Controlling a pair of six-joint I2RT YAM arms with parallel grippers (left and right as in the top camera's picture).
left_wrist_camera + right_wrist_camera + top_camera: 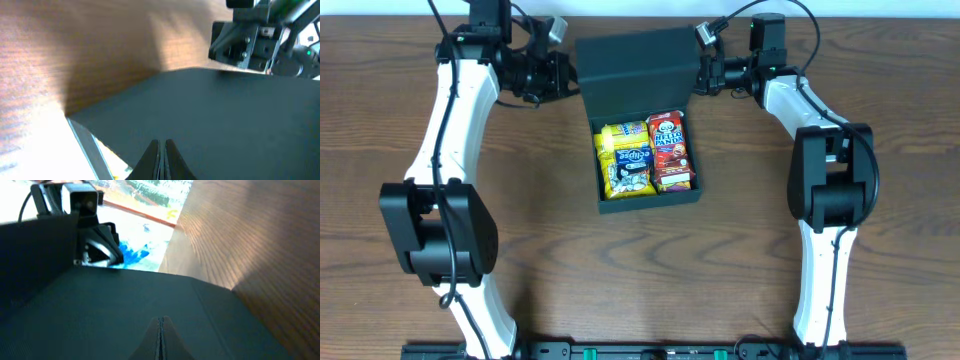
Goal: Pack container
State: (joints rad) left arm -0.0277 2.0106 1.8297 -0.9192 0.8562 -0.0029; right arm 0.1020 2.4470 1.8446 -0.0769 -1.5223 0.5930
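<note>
The dark teal-black container (650, 197) sits at the table's far middle with its flap lid (635, 68) tilted up. Inside lie yellow snack packets (623, 160) on the left and a red snack carton (669, 150) on the right. My left gripper (569, 76) is shut, its tips against the lid's left edge. My right gripper (704, 72) is shut at the lid's right edge. In the left wrist view the closed fingers (162, 143) rest over the lid's outer face (225, 115). In the right wrist view the closed fingers (160, 320) do the same on the lid (100, 310).
The brown wood table (880, 260) surrounds the box. Each wrist view shows the opposite arm's gripper beyond the lid: the right one (240, 42) and the left one (95, 242).
</note>
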